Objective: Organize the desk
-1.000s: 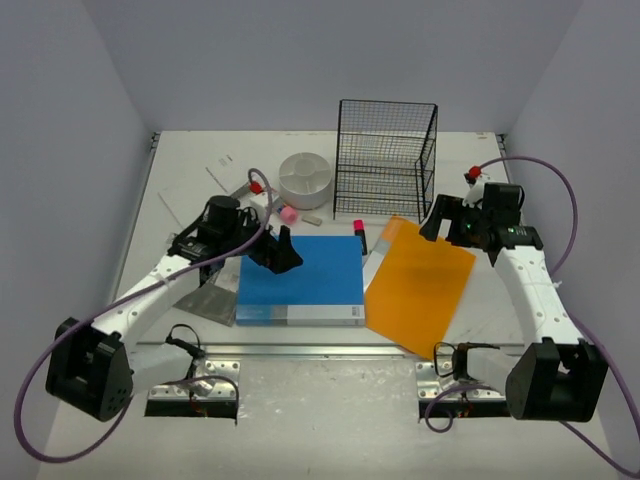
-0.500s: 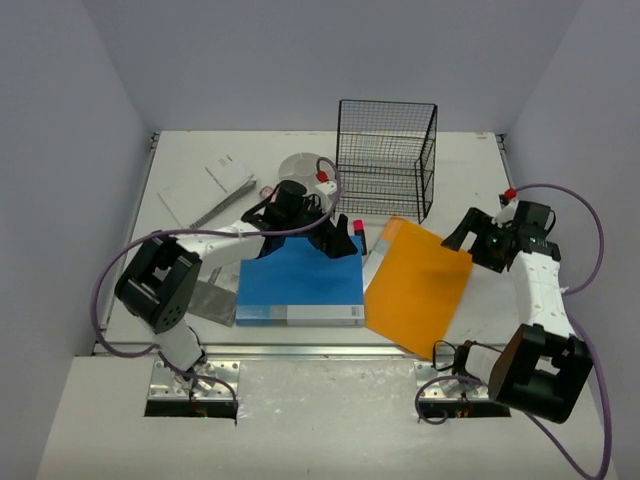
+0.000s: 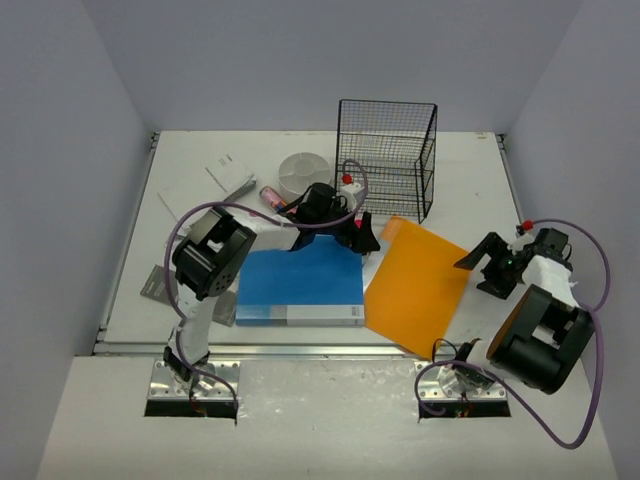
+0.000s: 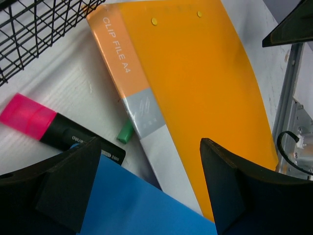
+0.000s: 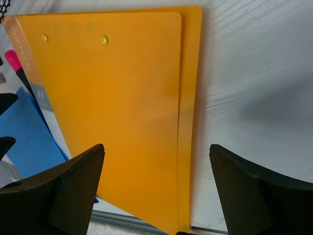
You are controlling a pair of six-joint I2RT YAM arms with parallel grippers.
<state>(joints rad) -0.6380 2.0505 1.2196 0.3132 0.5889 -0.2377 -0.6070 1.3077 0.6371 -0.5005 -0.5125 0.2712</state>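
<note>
Orange file (image 3: 420,285) lies flat at the desk's (image 3: 470,180) near-right, its near corner right at the rail (image 3: 300,350). A blue folder (image 3: 300,285) sits just beside it on the left, the two touching or overlapping at the file's spine. The desk itself is the white top filling the cell between lavender walls, w/ a wire rack (image 3: 385,160) at the back edge and a white dish (image 3: 303,172) to the rack's left. L gripper (image 4: 149,147) hangs over the gap at the folder's far-right corner, jaws wide apart w/ nothing between them. Under it lie a pink highlighter (image 4: 29,117) and a small green bit (image 4: 125,132) against the file's spine. R gripper (image 5: 154,152) is also spread and empty, facing the file's right edge from the desk's right side. Likely step: L going for the file's spine, R maybe for the file. Risks: the highlighter is wedged between folder corner, file and rack, so a pinch that lands slightly off could grab the folder edge or the highlighter instead. It's round, so a glancing finger may roll it under the rack. The file is thin and flat, so R's fingers may skate on it and shove it past the rail rather than lift it. The L arm's cable loops near the rack and could snag.
</note>
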